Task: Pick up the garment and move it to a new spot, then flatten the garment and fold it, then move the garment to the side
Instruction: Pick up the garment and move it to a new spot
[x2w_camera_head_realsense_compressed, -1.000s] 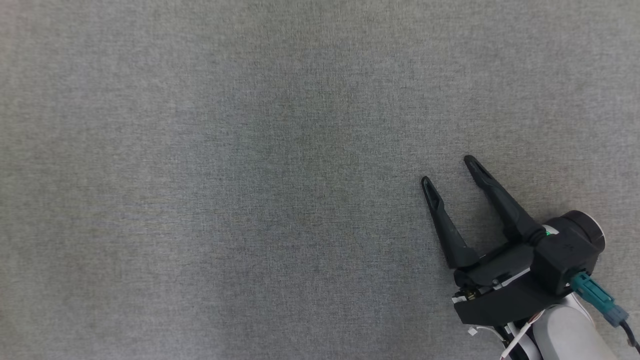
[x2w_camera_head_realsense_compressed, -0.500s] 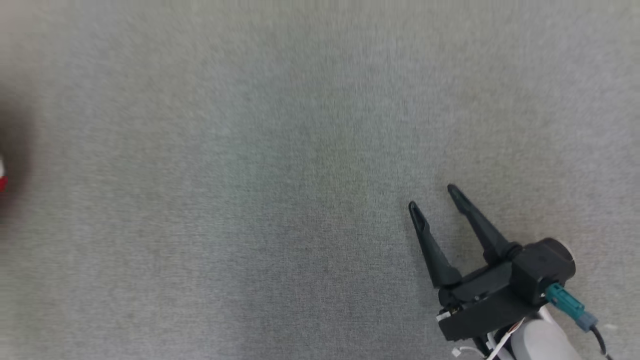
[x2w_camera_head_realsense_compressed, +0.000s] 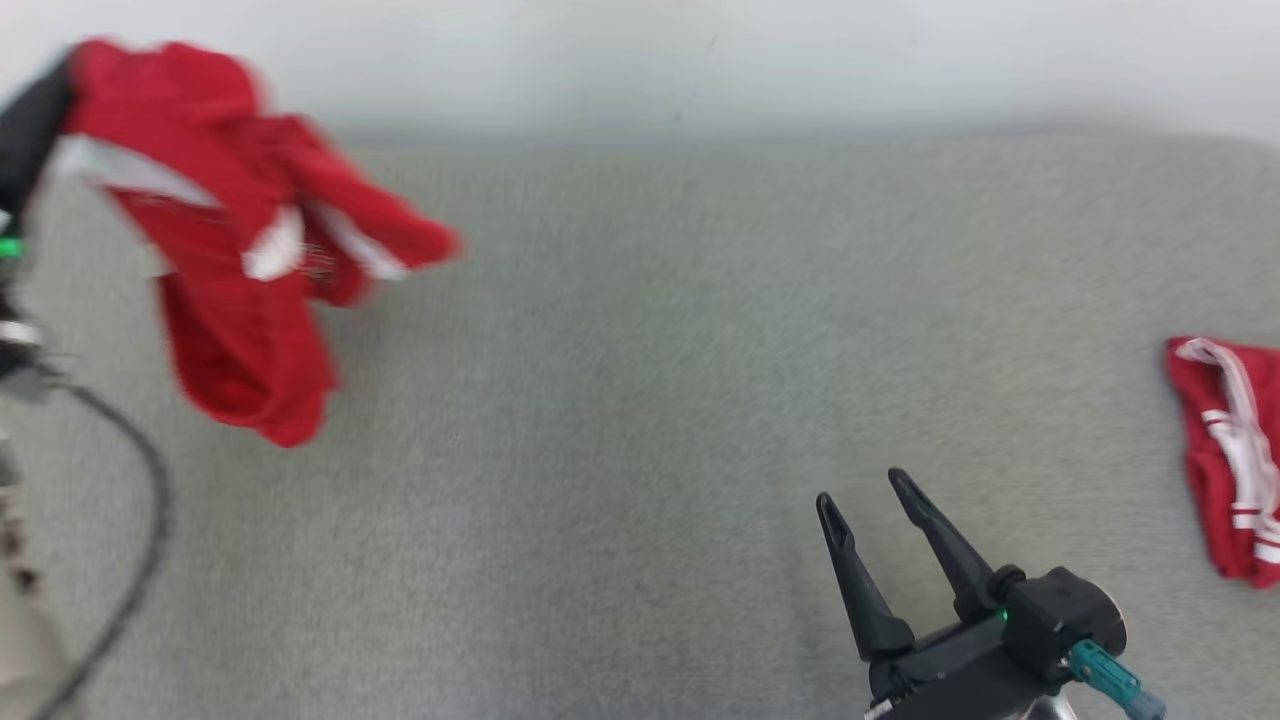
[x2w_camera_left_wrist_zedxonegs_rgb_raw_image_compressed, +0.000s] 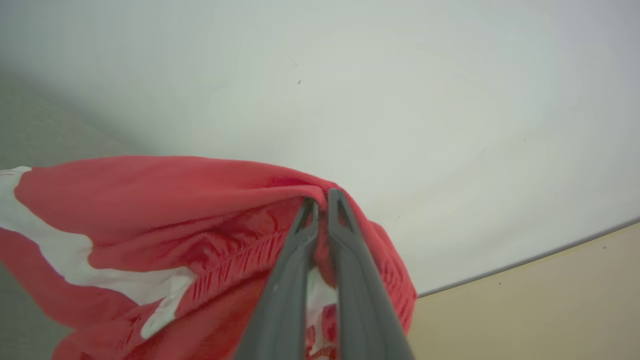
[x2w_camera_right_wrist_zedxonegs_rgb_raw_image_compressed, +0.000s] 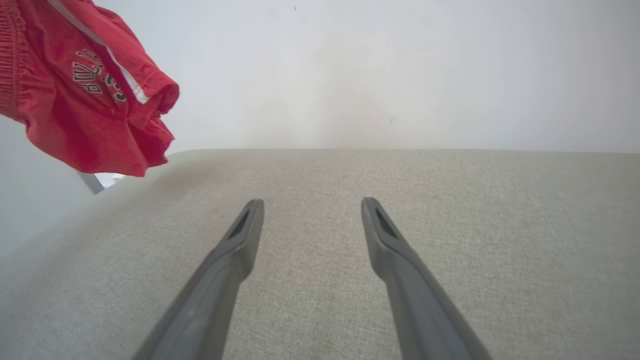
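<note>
I find the garment (x2w_camera_head_realsense_compressed: 240, 260) hanging above the far left corner of the bench (x2w_camera_head_realsense_compressed: 640, 400), pinched at its top between the fingers of my left hand (x2w_camera_left_wrist_zedxonegs_rgb_raw_image_compressed: 322, 197). A wall (x2w_camera_head_realsense_compressed: 700, 60) stands behind the bench. My right hand (x2w_camera_head_realsense_compressed: 860, 488) sits over the near right part. A second garment (x2w_camera_head_realsense_compressed: 1225, 450) lies on the bench at the far right, well apart from both.

red garment (x2w_camera_head_realsense_compressed: 240, 330) w/ white stripes

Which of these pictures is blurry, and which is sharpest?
Head view: the hanging red garment and grey surface are smeared. Right wrist view: sharpest, the garment's lettering shows crisply. Left wrist view: cloth pinched in the left end effector looks slightly soft.
</note>
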